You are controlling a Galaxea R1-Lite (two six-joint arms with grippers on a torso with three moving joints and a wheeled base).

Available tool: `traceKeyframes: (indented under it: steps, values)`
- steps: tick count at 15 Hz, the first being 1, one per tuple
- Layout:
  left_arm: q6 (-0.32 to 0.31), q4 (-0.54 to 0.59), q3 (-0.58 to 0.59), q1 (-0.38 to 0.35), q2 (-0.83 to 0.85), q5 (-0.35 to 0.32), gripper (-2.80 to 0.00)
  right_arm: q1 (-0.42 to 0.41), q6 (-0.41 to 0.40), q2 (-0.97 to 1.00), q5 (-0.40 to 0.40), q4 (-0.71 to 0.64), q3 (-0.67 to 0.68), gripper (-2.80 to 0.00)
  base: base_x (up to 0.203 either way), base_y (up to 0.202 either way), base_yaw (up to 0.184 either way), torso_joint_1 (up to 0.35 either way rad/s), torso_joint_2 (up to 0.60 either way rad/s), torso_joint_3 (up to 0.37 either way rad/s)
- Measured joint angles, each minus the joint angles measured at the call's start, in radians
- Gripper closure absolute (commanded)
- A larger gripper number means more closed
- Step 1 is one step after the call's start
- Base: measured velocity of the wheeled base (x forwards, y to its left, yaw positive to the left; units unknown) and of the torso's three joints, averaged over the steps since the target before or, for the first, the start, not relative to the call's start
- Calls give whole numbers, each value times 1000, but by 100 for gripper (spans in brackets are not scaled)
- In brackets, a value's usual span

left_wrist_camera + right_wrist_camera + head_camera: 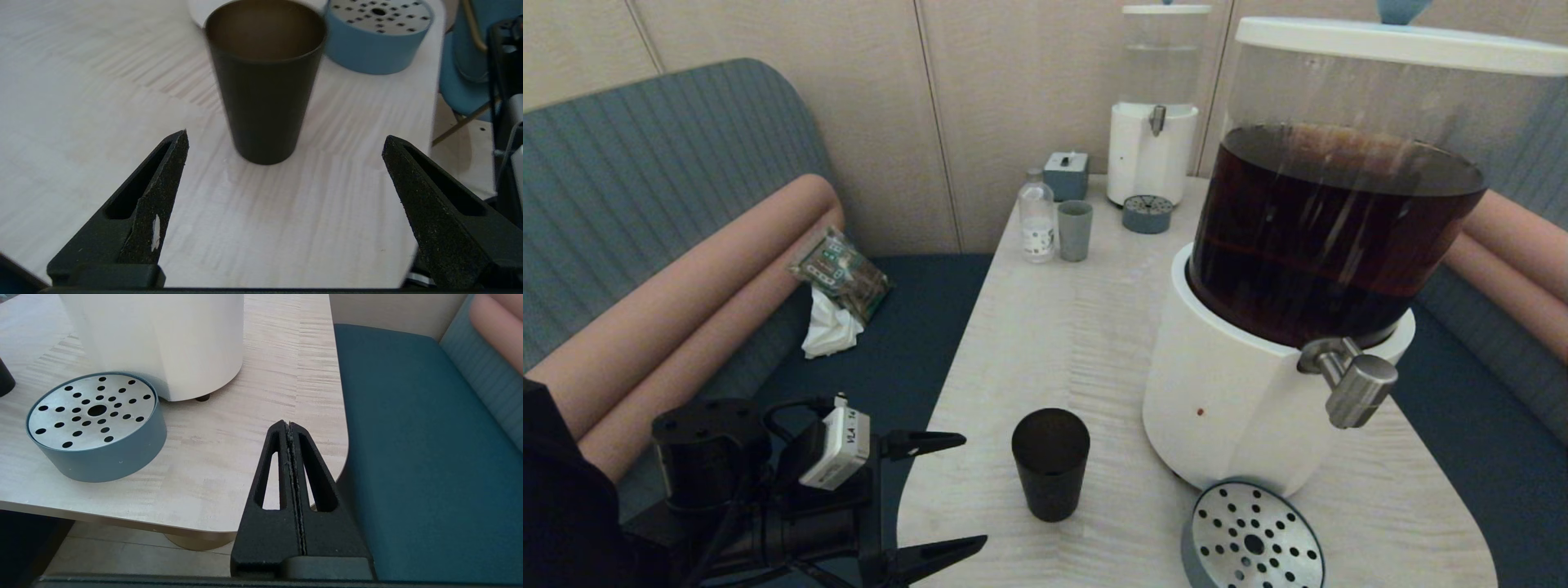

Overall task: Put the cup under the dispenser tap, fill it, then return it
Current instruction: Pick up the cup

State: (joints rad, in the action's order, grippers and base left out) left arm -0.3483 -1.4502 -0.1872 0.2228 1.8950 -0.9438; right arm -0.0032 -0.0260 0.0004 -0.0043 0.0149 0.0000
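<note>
The matte black cup [1050, 462] stands upright on the pale table [1062, 343], left of the big white-based dispenser [1241, 400] of dark brown liquid. Its brushed-steel tap [1352, 381] juts out over the table's near right part. My left gripper [970, 492] is open at the table's near left edge, level with the cup and a short way left of it. In the left wrist view the cup [264, 81] sits ahead of the wide-spread left gripper [286, 139], apart from both fingers. My right gripper [289, 424] is shut and empty, off the table's near right corner.
A round blue drip tray [1252, 539] with a perforated metal top lies below the tap, also shown as the drip tray [96, 426]. Far back stand a smaller clear-liquid dispenser [1156, 106], a grey-green tumbler [1075, 230], a small bottle [1036, 220] and a grey box [1066, 174]. Blue bench seats flank the table.
</note>
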Motion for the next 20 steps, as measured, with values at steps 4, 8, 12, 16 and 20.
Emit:
traceKeyframes:
  steps: [4,8,12,16,20]
  values:
    - [-1,-4,-37,1,54,-2,-280,0,0,0,0,0,0,0,0,0,0,0,0,0]
    - [1,-4,-92,26,101,-2,-280,0,0,0,0,0,0,0,0,0,0,0,0,0]
    - [15,-12,-154,73,148,-3,-280,0,0,0,0,0,0,0,0,0,0,0,0,0]
    - [23,-15,-212,94,200,1,-280,0,0,0,0,0,0,0,0,0,0,0,0,0]
    - [53,-33,-235,110,231,3,-280,0,0,0,0,0,0,0,0,0,0,0,0,0]
